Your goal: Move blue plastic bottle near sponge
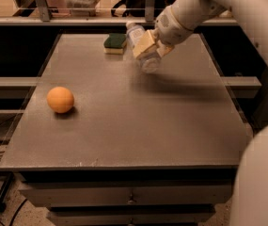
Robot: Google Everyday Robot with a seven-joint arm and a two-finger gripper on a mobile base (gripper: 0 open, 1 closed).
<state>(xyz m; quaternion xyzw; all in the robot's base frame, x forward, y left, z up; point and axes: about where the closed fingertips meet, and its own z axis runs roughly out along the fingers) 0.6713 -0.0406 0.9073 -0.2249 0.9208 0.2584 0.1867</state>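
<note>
The blue plastic bottle is clear and pale, with a white cap pointing up and left. My gripper is opening around the bottle's middle, with the bottle tilted above the far part of the grey table. The sponge, dark green on top and yellow below, lies on the table just left of the bottle, near the far edge. My white arm reaches in from the upper right.
An orange ball rests on the table's left side. A rail and shelf with dim objects run behind the table's far edge. Drawers sit under the table's front edge. Cables lie on the floor at the lower left.
</note>
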